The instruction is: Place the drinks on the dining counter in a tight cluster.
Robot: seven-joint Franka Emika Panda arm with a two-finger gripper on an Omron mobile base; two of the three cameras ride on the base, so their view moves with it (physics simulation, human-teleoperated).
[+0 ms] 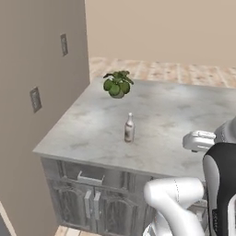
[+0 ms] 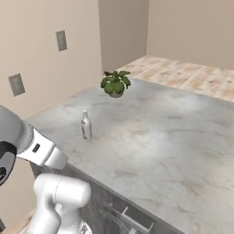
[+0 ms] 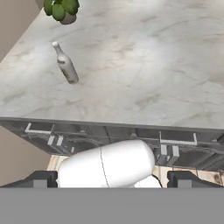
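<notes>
Grey marbled counter (image 1: pixel 175 124) sits over grey cabinets with drawers (image 1: pixel 90 177), against a beige wall (image 1: pixel 41 69) carrying two switch plates (image 1: pixel 35 99). A potted plant (image 1: pixel 118 84) stands near the counter's far left corner. One slim pale bottle (image 1: pixel 129 127) stands upright in the open, nearer the front edge, well apart from the plant. Gripper (image 3: pixel 111 180) hangs back off the counter front, fingers (image 3: pixel 41 178) spread wide, holding nothing
</notes>
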